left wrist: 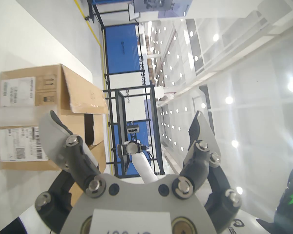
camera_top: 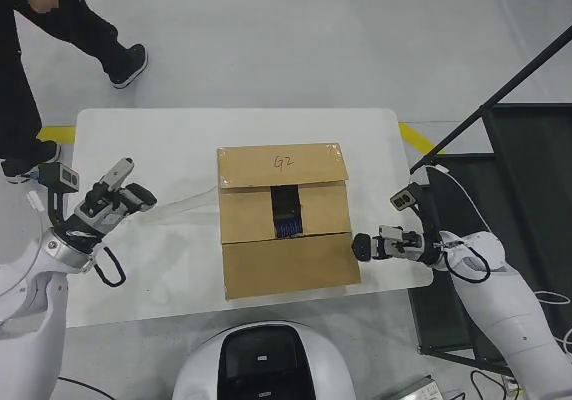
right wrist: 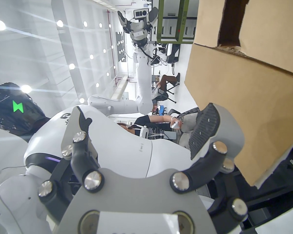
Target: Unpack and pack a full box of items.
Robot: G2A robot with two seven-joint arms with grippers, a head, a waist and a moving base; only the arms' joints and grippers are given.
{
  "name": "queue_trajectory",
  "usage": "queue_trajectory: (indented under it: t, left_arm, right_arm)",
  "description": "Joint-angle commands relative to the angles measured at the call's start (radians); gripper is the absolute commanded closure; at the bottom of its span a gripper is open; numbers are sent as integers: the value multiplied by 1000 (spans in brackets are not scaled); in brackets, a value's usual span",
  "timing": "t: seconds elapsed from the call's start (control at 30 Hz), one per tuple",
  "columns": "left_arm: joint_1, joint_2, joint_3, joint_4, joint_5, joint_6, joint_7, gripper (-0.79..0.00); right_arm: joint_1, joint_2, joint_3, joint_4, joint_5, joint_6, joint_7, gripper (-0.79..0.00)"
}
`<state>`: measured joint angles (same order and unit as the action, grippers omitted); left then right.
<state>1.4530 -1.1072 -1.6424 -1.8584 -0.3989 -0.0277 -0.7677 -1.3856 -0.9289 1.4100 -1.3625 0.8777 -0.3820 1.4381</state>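
My right hand (camera_top: 364,246) is open, its fingers apart with nothing between them. One ribbed pad (right wrist: 205,130) sits just beside the edge of the outer flap (right wrist: 246,103) of the brown cardboard box (camera_top: 251,215). I cannot tell whether it touches the flap. Beyond that flap the two inner flaps lie nearly flat, and the gap between them shows dark blue items (camera_top: 286,215) still packed inside. My left hand (camera_top: 134,183) is also open and holds nothing. It is well apart from the box's opposite side, above the white worktop (camera_top: 146,130).

I judge the step to be folding the flaps clear so the unpacking can start. To do it well, I should slip the right hand's nearer finger under the flap's free edge rather than push against its face, then swing the flap outward along its crease. The box looks light enough to skid, so the left hand should come in close and brace the far wall first.
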Motion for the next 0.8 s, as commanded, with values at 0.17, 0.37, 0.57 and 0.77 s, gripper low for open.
queue_trajectory:
  t: [0.17,0.37,0.57,0.77]
  left_arm:
    - [-117,-2,138,40,-92,16,-218,-785]
    - [-234,-8,245,152,-179,58,-368,-785]
    - [-278,-14,279,201,-262,80,-410,-785]
    - [-278,-14,279,201,-262,80,-410,-785]
  right_arm:
    - [1,-1,45,46,48,-5,-5,-785]
    - [2,-2,52,61,60,-7,-7,-785]
    - [2,-2,52,61,60,-7,-7,-785]
    - [2,-2,52,61,60,-7,-7,-785]
